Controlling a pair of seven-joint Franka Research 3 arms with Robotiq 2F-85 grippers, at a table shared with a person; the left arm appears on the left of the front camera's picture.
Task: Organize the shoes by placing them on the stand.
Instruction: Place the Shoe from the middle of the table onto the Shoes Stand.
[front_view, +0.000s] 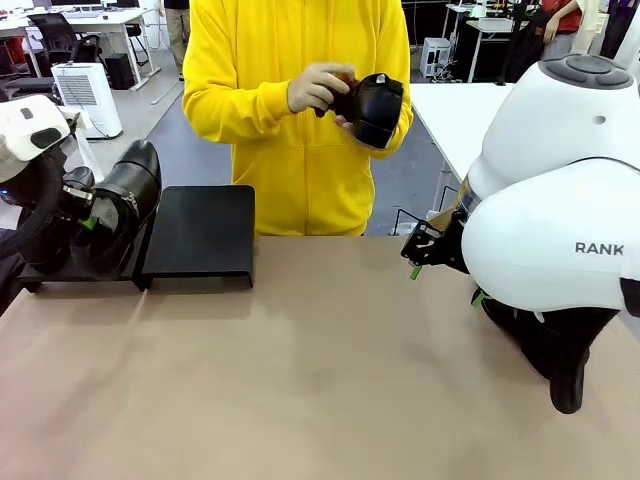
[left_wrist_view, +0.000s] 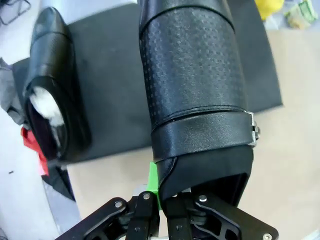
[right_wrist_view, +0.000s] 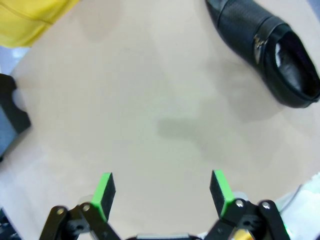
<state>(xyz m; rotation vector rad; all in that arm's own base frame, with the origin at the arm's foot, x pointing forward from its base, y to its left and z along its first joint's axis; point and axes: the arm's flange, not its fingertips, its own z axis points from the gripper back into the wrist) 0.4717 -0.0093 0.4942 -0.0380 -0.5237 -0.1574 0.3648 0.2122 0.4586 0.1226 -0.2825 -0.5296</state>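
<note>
My left gripper is shut on the heel rim of a glossy black shoe, which hangs over the matte-black stand. In the front view that shoe points toe up above the stand's left platform, with the left gripper behind it. A second shoe with white stuffing lies on the platform beside it. The person in yellow holds a third shoe in both hands. A fourth shoe lies on the table, partly under my right arm. My right gripper stands open over bare table.
The stand's right platform has nothing on it. My bulky right arm covers the table's right side. The tan tabletop is free in the middle and front. A white table stands behind at right.
</note>
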